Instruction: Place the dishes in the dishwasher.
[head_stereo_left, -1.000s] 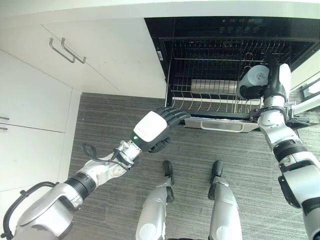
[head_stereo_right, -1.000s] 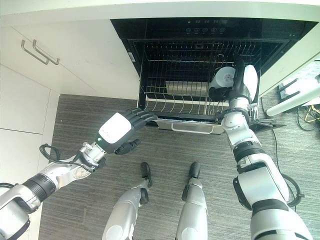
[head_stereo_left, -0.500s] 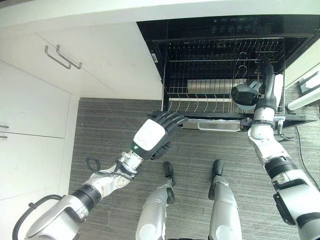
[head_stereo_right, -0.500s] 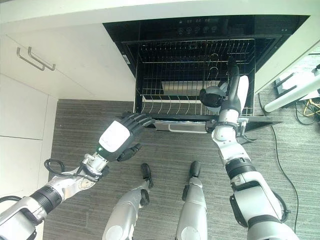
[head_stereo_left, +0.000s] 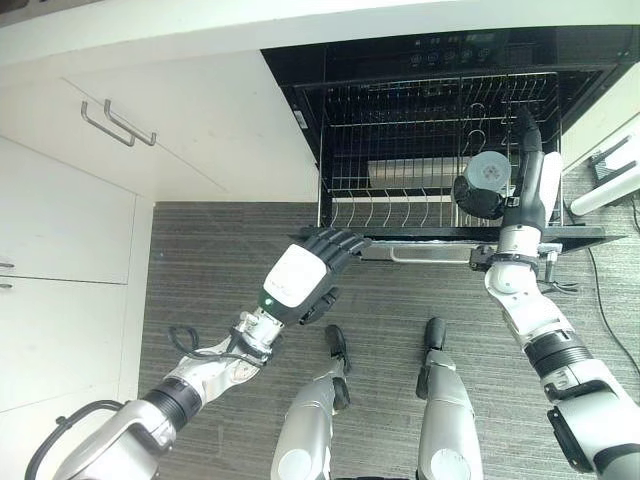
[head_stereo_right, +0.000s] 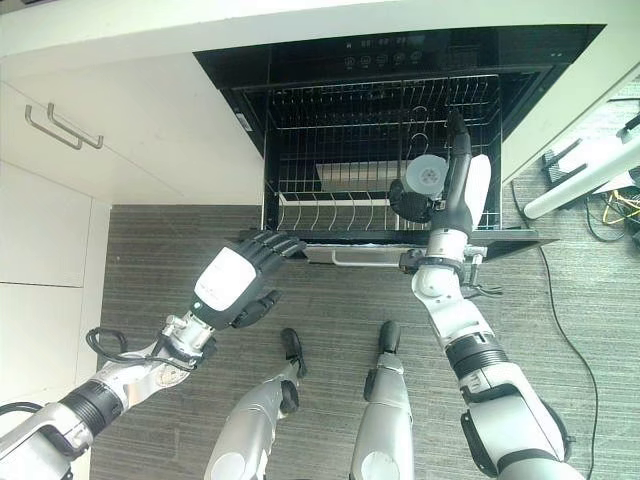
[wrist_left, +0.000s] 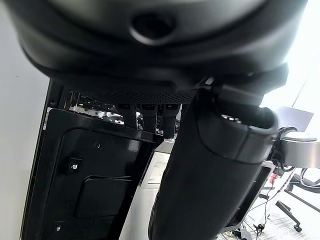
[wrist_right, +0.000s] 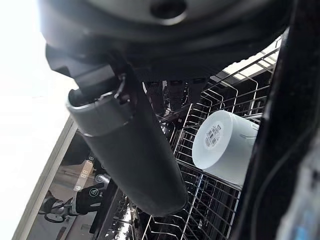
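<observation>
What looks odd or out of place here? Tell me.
Nothing stands out. The right hand is open beside a white cup upside down on the dishwasher rack, bottom toward the head camera. The left hand hovers open by the dishwasher door's front edge.

Open dishwasher (head_stereo_left: 440, 70) ahead of both arms, its wire rack (head_stereo_left: 400, 150) pulled out over the lowered door (head_stereo_left: 560, 232). The right robot hand (head_stereo_left: 528, 175) stands over the rack's right end, with a cup (head_stereo_left: 482, 183) just to its left, bottom turned toward the head camera; in the right wrist view the cup (wrist_right: 225, 145) stands upside down on the rack wires. The left robot hand (head_stereo_left: 310, 272) hangs above the floor (head_stereo_left: 220, 270), just before the door's left corner and well left of the right robot hand. Cabinet doors (head_stereo_left: 180, 130) lie left of the dishwasher, with two handles (head_stereo_left: 115, 122) further left.
</observation>
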